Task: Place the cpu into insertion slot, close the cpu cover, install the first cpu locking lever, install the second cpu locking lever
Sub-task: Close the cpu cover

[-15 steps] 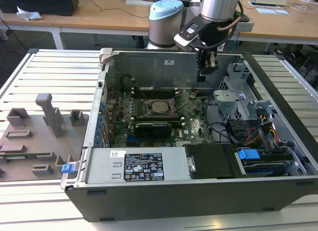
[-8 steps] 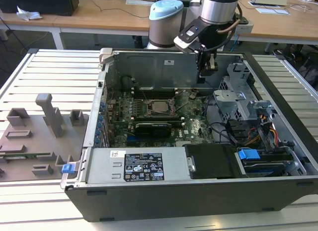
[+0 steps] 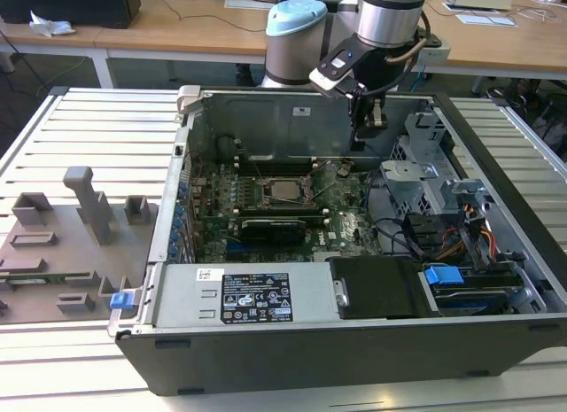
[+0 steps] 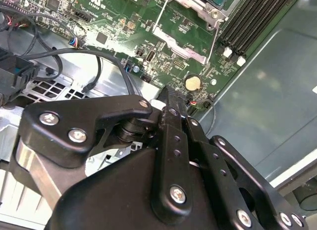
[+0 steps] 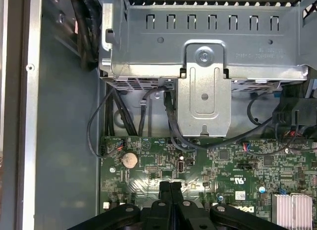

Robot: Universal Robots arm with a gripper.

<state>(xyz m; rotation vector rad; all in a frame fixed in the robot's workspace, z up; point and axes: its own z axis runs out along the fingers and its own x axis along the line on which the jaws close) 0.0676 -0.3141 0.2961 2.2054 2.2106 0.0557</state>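
1. A black label [image 3: 255, 299] with white print and a small white sticker [image 3: 208, 275] lie on the grey metal housing [image 3: 177, 297] along the computer case's [image 3: 354, 359] front edge. The green motherboard [image 5: 148, 178] also carries white print near the fingertips.
2. In the second wrist view, the picture's edge cuts off the insertion slot [image 4: 210, 10], leaving one silvery corner. Two thin wire levers [image 4: 212, 42] run out from that corner across the board. You cannot tell from any view whether the cpu cover lies down over the chip. The arm's black linkage [image 4: 124, 190] hides much of the case floor in that view.
3. The cpu [image 3: 285, 190] lies flat in the slot with its pale metal top facing up. It sits towards the motherboard's back edge, close to the case's back wall. It is square, so it has no long axis, and its sides run parallel to the board's edges. The long black card [image 3: 275, 228] lies just in front of it, parallel to the case's front edge.
4. Your gripper [image 3: 365, 136] hangs over the motherboard's edge beside the metal drive cage [image 5: 203, 57], well apart from the cpu towards the exterior view's right. Its two fingers [image 5: 165, 188] are pressed together with nothing between them, and the coin cell [image 5: 130, 159] lies near them.
5. A grey fixture plate [image 3: 62, 235] rests on the slatted table [image 3: 97, 128] beside the case, at the exterior view's left.
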